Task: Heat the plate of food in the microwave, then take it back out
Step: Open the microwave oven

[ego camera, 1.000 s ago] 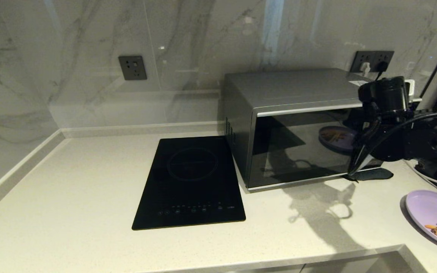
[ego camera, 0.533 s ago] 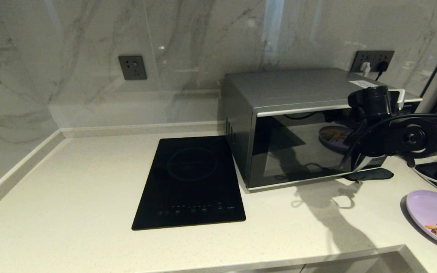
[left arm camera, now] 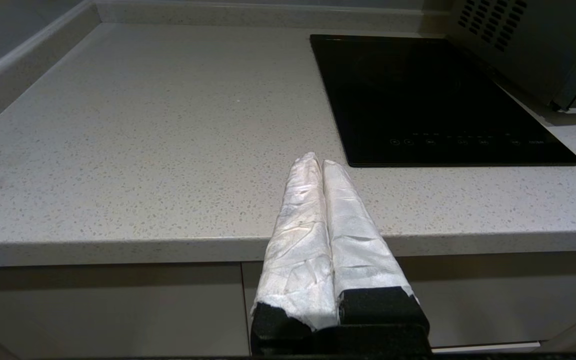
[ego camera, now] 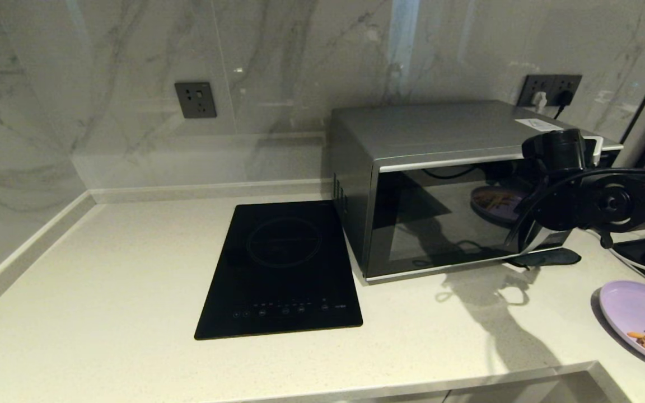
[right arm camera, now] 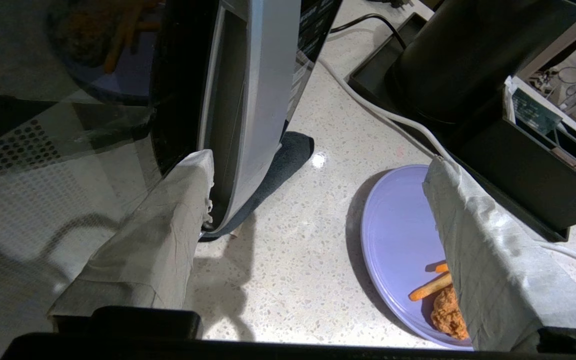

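Note:
The microwave point(ego camera: 429, 131) stands on the counter with its dark glass door point(ego camera: 440, 224) closed. The plate of food point(ego camera: 639, 319), lilac with orange pieces, lies on the counter near the front right corner and also appears in the right wrist view point(right arm camera: 398, 240). My right arm point(ego camera: 597, 204) reaches across the microwave's right end. My right gripper point(right arm camera: 318, 165) is open wide and holds nothing. One finger point(right arm camera: 168, 225) lies against the curved silver handle point(right arm camera: 253, 100); the other point(right arm camera: 478, 250) hangs over the plate. My left gripper point(left arm camera: 318, 160) is shut and empty above the counter's front edge.
A black induction hob point(ego camera: 283, 268) lies flat to the left of the microwave. A dark pad point(right arm camera: 283, 160) sticks out under the microwave's front right corner. A black appliance point(right arm camera: 458, 55) and a white cable point(right arm camera: 383, 115) sit to the right, behind the plate.
My right arm has dropped lower in front of the microwave's right end and its wrist has turned. The plate and the microwave have stayed put.

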